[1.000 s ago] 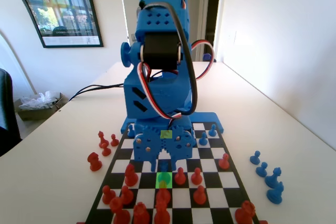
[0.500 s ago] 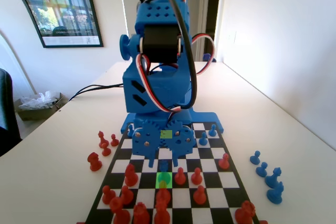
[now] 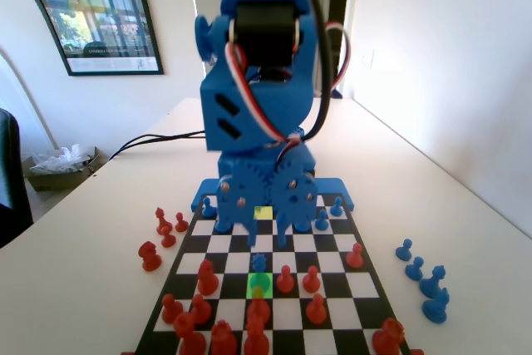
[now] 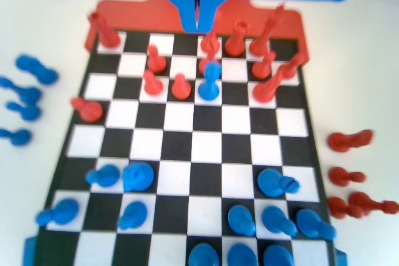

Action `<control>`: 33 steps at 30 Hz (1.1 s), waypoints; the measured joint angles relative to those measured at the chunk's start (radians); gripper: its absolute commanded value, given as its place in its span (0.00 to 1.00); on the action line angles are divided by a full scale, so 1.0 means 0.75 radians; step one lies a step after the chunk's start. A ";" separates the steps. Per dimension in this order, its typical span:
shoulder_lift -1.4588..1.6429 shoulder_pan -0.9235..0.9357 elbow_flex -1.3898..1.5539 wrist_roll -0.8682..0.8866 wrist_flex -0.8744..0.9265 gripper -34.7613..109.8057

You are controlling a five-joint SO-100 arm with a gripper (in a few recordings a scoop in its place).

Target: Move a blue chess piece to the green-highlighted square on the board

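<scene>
Small blue plastic chess piece standing at bright green-highlighted square – placement apparently done. Blue two-finger gripper above, clenched, empty – next: clear away.

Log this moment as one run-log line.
gripper: shut, empty, raised above board | blue chess piece: upright at green-highlighted square, among red pawns | phase: retreat after placing

Chess piece on highlighted square, among opposing pieces.
</scene>
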 measured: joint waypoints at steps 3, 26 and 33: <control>0.084 -0.014 -0.029 0.055 0.070 0.25; 0.820 -0.043 -0.088 0.164 0.614 0.25; 1.156 -0.022 0.020 0.129 0.722 0.25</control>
